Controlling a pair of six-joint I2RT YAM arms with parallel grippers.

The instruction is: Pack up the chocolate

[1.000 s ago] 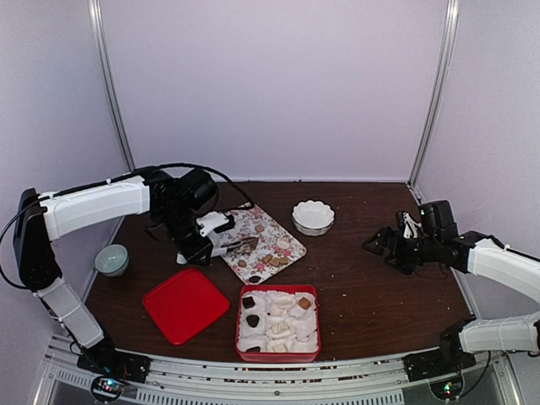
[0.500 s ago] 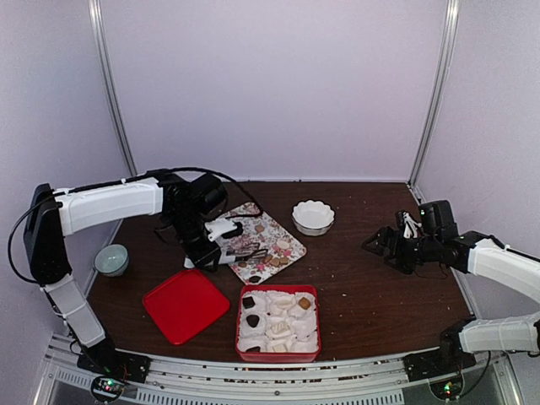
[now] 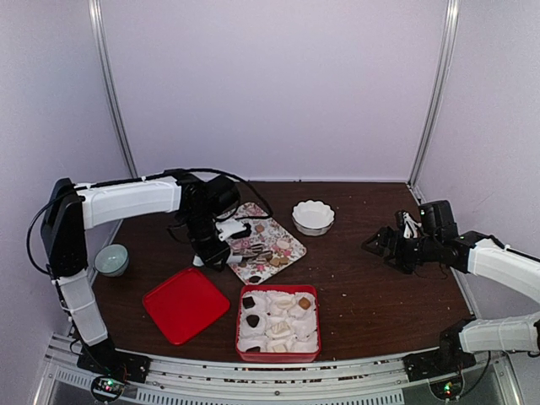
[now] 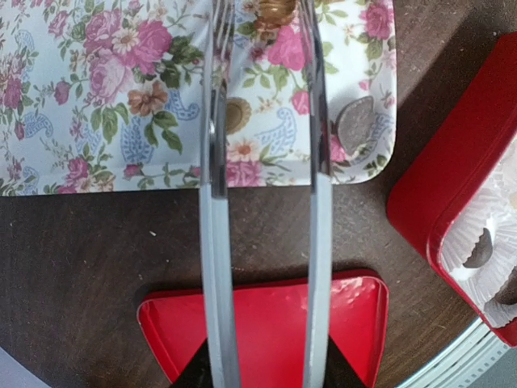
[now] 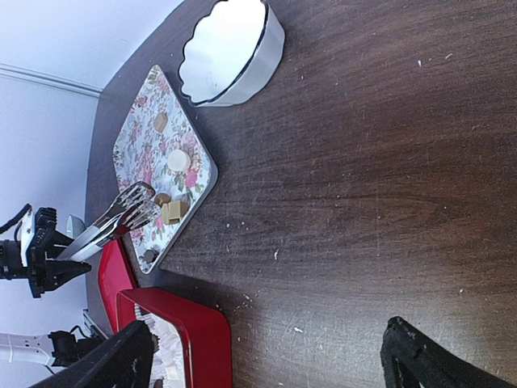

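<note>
Left gripper [image 3: 218,246] clamping tongs [image 4: 212,242], tips astride a round tan chocolate [image 4: 275,11] on tray [image 4: 81,97]

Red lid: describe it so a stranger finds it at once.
On the dark table, find the red box lined with white paper cups near the front edge. The red lid lies flat just left of it, the only red thing holding nothing.
</note>
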